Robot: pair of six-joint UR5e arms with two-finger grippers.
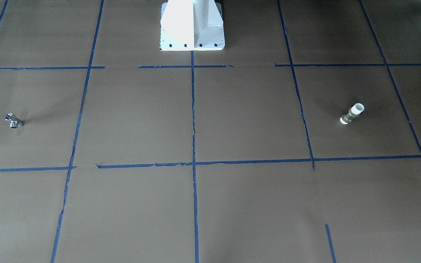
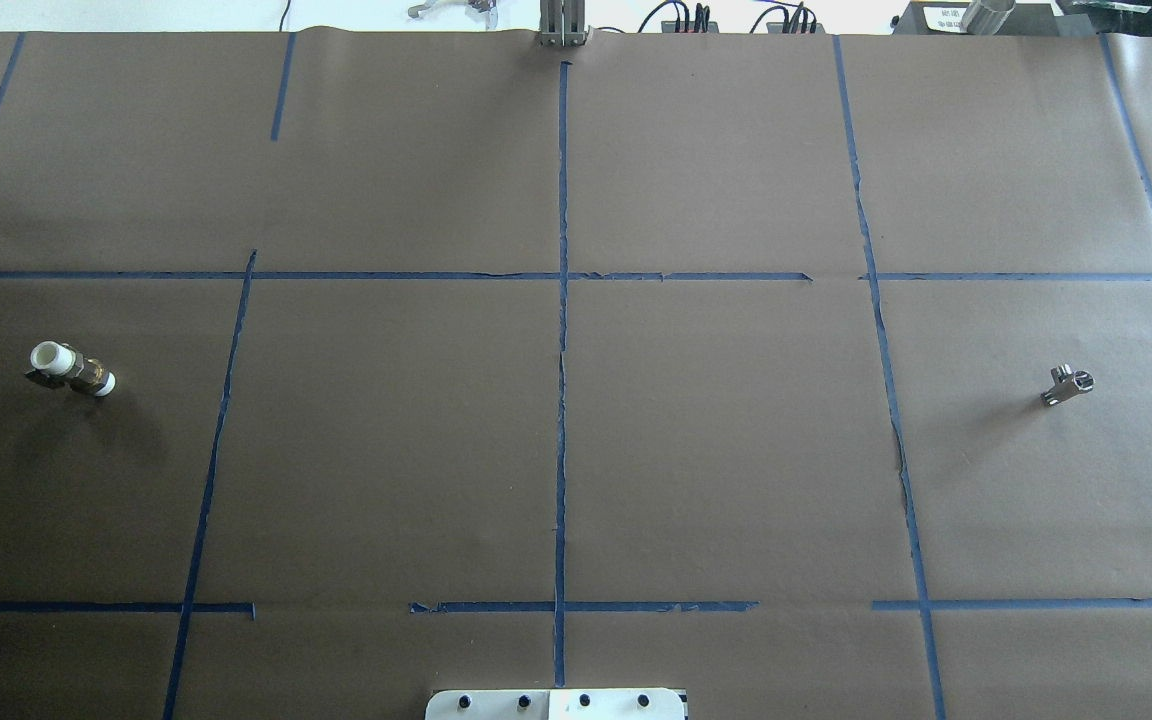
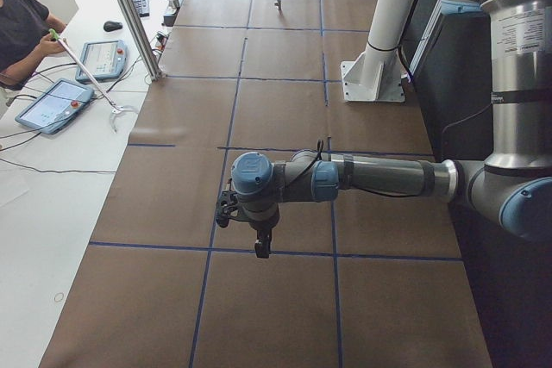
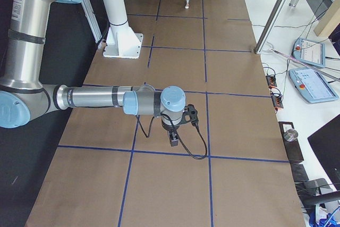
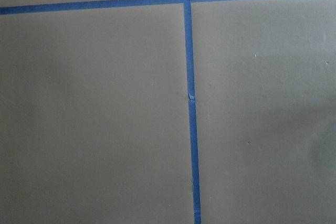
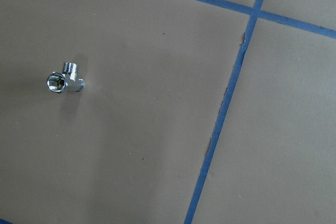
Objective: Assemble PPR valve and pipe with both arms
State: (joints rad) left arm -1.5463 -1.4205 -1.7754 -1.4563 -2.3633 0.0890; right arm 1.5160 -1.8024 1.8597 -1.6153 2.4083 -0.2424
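Observation:
The chrome T-shaped PPR valve (image 1: 14, 121) lies on the brown paper on the robot's right side; it also shows in the overhead view (image 2: 1067, 386) and in the right wrist view (image 6: 64, 80). The white pipe (image 1: 352, 114) with its brass collar lies on the robot's left side (image 2: 73, 369). The left gripper (image 3: 261, 247) shows only in the exterior left view, pointing down over the paper. The right gripper (image 4: 173, 141) shows only in the exterior right view, also pointing down. I cannot tell whether either is open or shut. The left wrist view shows only paper and tape.
The white pedestal base (image 1: 192, 25) stands at the table's robot edge. Blue tape lines (image 2: 562, 330) divide the paper into squares. An operator (image 3: 21, 28) sits by tablets (image 3: 53, 105) beyond the table's far edge, and a metal post (image 3: 129, 15) rises there.

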